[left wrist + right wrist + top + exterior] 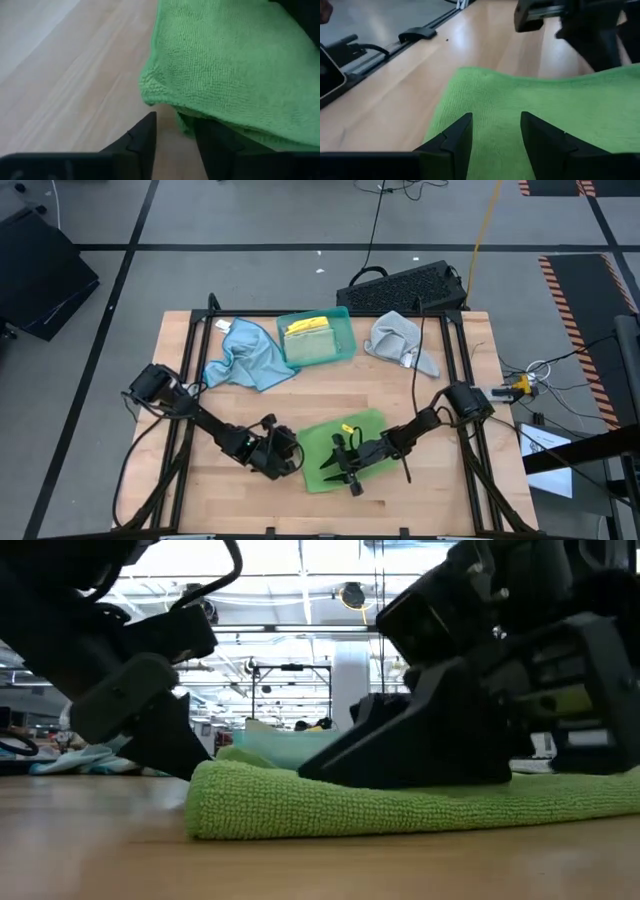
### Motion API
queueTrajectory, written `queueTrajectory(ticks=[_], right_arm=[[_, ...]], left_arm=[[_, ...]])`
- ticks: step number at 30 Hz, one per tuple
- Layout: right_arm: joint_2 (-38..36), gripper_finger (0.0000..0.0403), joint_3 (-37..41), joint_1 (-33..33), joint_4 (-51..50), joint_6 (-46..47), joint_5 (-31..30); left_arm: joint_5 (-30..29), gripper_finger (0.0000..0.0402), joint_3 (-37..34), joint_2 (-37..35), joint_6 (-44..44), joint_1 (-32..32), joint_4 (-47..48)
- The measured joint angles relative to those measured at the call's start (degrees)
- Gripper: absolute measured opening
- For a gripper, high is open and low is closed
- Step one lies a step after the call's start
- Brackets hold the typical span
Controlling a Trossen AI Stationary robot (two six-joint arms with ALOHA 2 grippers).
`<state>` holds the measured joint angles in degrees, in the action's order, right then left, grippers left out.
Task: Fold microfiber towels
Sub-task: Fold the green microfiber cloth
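A folded green microfiber towel (345,448) lies on the wooden table (440,500), near its front edge. The left gripper (175,135) sits at the towel's left corner with fingers parted; the right gripper (496,131), also parted, rests on top of the towel without pinching it.

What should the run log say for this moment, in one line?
stage: folding green towel | left pincer: open at its folded corner | right pincer: open, over its top | waiting: blue towel, grey towel

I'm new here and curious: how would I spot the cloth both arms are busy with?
Find the wooden table and look at its near edge, between the two dark grippers. The green towel lies there, the only bright green cloth spread flat.
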<state>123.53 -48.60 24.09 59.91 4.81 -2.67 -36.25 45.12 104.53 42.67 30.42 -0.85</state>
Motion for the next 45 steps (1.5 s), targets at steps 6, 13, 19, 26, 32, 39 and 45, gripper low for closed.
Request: queueTrajectory(ticks=[6, 13, 19, 26, 32, 39, 45], right_arm=[[2.06, 0.0154, -0.83, 0.31, 0.55, -0.59, 1.39], [2.79, 0.0103, -0.89, 0.18, 0.03, -0.61, 1.16], [2.73, 0.0041, -0.92, 0.05, -2.00, 0.57, 1.02], [2.73, 0.0005, -0.90, 0.07, -2.48, 1.74, 1.06], [2.78, 0.0012, -0.90, 0.10, -2.63, 2.37, 1.19], [2.83, 0.0008, -0.83, 0.10, -2.62, 2.41, 1.26], [2.90, 0.0012, -0.79, 0.10, -2.01, 2.32, 1.30]], left_arm=[[1.33, 0.0066, 0.02, 0.11, -0.84, -1.11, 0.58], [2.54, 0.0011, 0.07, -0.11, -1.54, -1.17, 0.98], [3.26, 0.0015, -0.04, -2.50, -2.11, -0.72, 1.89], [2.23, 0.0006, -0.02, -3.26, -0.72, -0.60, 7.55], [1.59, 0.0018, 0.04, -3.28, 0.06, -0.45, 11.07], [-1.14, 0.0013, 0.04, -3.28, -2.27, -1.21, 10.50], [-2.37, 0.0049, 0.00, -3.30, -5.59, -3.69, 6.25]])
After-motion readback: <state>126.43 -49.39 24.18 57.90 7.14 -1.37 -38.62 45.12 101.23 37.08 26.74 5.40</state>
